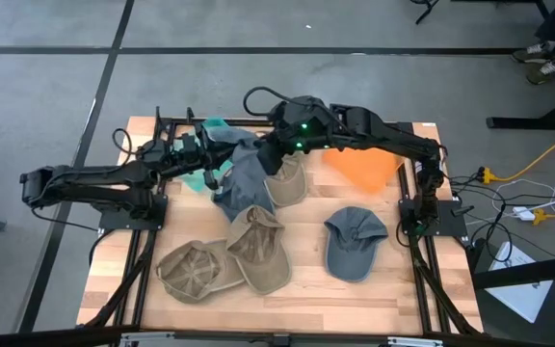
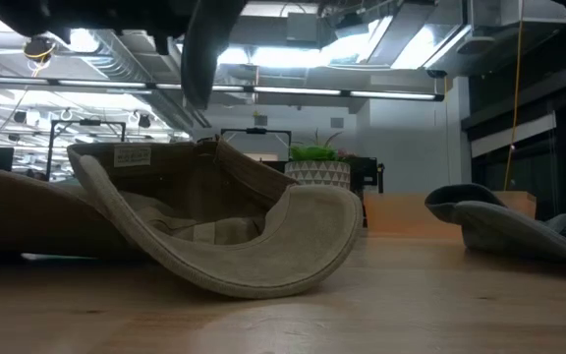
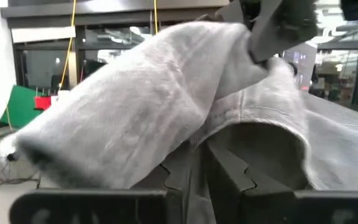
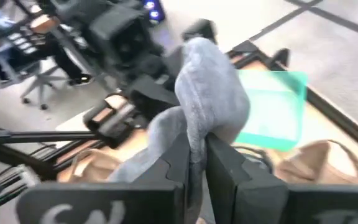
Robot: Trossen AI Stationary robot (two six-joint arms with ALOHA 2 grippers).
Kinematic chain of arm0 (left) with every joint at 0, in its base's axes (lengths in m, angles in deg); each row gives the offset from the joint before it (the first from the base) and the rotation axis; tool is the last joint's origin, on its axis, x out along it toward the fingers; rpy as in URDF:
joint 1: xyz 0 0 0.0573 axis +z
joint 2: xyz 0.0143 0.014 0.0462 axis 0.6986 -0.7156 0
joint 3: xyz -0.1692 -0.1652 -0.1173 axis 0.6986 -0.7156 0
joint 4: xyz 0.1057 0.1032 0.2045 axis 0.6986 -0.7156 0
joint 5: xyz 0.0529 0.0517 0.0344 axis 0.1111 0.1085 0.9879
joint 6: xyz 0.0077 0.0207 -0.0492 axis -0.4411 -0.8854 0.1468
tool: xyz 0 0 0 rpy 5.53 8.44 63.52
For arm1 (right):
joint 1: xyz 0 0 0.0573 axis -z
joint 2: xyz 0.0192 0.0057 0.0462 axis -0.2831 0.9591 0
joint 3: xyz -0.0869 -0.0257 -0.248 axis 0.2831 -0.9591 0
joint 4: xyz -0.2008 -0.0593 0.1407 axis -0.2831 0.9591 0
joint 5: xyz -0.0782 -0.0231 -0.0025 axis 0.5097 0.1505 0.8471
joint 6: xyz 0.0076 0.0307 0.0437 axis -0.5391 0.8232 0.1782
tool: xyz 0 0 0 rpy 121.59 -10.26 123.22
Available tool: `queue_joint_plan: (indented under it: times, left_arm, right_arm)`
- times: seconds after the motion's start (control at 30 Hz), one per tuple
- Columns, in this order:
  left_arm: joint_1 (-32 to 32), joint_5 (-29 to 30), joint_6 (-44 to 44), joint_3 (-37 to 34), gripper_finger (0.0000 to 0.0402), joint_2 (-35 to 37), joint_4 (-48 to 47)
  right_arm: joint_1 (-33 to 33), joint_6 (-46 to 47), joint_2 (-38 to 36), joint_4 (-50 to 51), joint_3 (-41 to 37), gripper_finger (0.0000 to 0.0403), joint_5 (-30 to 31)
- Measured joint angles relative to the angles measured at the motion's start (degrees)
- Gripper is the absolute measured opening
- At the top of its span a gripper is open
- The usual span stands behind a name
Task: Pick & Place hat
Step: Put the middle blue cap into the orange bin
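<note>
- Left claw [image 1: 222, 166] and right claw [image 1: 270, 152]: both clamped on the raised grey hat [image 1: 242, 173], near the tabletop's [image 1: 403, 289] far edge.
- Tan hats [image 1: 258, 249]: crowd the front-left; front-right holds a blue-grey hat.

Overhead view straight down on table [image 1: 297, 289], low view level at tabletop, both wrist views close on grey hat [image 3: 166, 93]

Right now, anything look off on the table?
Yes. Both tools grip the same grey hat in mid-air near the table's back edge: the left tool and the right tool are each shut on its fabric, so it hangs stretched and crumpled between them. The other hats lie untouched.
</note>
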Motion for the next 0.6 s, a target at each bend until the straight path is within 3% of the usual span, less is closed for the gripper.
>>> queue_joint_plan:
  times: [0.13, 0.3, 0.5, 0.6]
  left_arm:
    - [-0.11, 0.05, 0.01, -0.01, 0.0049, 4.31, -2.83]
    - [-0.15, -3.15, 1.82, 0.01, 0.0051, 7.54, -2.33]
    - [-0.40, -11.28, 6.00, 0.01, 0.0046, 5.65, -1.94]
    - [-1.55, -11.89, 6.59, -0.03, 0.0042, 2.83, 1.35]
  right_arm:
    - [0.11, -0.02, -0.14, 2.65, 0.00, 0.0036, 3.98]
    - [0.22, 0.22, 0.01, 3.03, 0.00, 0.0036, 4.21]
    - [0.22, 0.05, 0.11, -0.42, 0.00, 0.0036, 4.18]
    - [0.22, 0.04, 0.11, -1.25, 0.00, 0.0036, 3.96]
